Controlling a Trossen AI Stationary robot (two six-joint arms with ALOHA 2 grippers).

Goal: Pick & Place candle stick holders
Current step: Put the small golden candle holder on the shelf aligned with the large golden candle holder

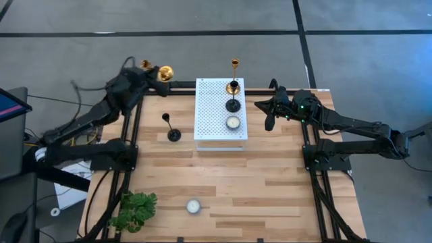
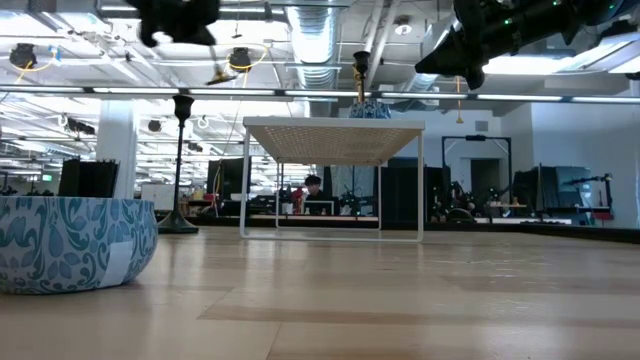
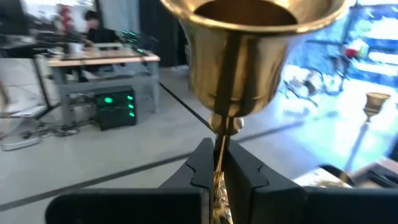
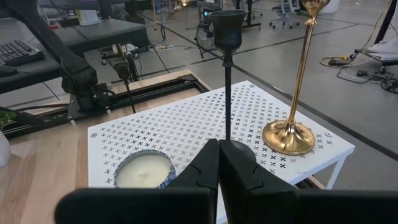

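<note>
Two holders already stand upright on the white perforated stand [image 1: 220, 108] at the surface's far edge, a black holder [image 1: 233, 96] and a gold holder [image 1: 235, 70] at its far right corner, while another black holder [image 1: 169, 126] stands on the surface [image 1: 270, 182] beside the stand's left edge. The left gripper [image 1: 154, 71], shut on the thin stem of the carried gold holder [image 1: 159, 71] (cup [image 3: 254, 46] toward its camera), holds it aloft at the far left corner with its long axis roughly level. Such a narrow pinch could let it swivel or slip, or set it down crooked and topple it; the right gripper [image 1: 271, 110], closed and empty, waits beside the stand's right edge.

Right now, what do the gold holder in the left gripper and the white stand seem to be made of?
Gold holder: likely polished brass or plated metal, given its mirror-like sheen. White stand: probably painted sheet metal, matte, punched with small cross-shaped holes.
</note>
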